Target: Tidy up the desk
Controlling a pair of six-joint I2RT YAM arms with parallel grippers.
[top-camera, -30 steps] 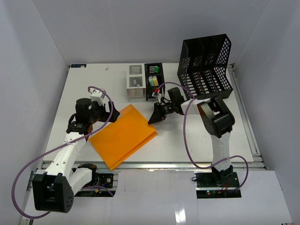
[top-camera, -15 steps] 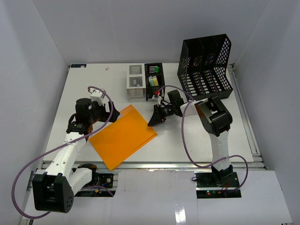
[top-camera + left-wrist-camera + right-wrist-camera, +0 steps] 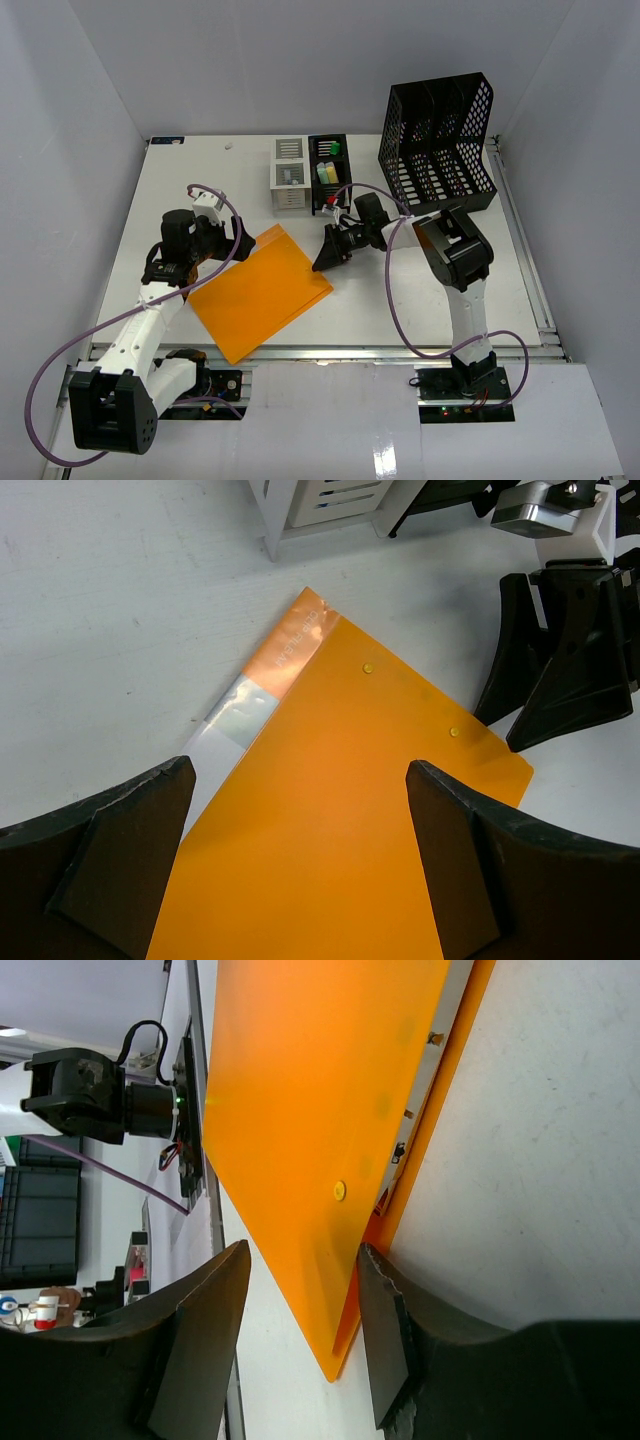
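Observation:
An orange folder (image 3: 262, 290) lies on the white desk (image 3: 400, 300), left of centre. My left gripper (image 3: 228, 248) hovers open over the folder's far left part; in the left wrist view its fingers straddle the orange cover (image 3: 340, 820) without touching it. My right gripper (image 3: 325, 260) sits low at the folder's right corner. Its jaws stand apart around that corner (image 3: 310, 1080), with a gap on one side and the other finger (image 3: 385, 1330) against the lower flap. The cover is slightly lifted off the back flap there. The right gripper's black fingers (image 3: 560, 670) show in the left wrist view.
A black mesh file rack (image 3: 437, 140) stands at the back right. A white drawer unit (image 3: 290, 175) and a black tray (image 3: 328, 170) of coloured items stand at the back centre. The metal rail (image 3: 380, 350) runs along the front edge.
My right gripper's jaws have widened around the folder's corner and the hand has crept slightly left. The folder's raised right edge has settled lower. The left arm has not moved.

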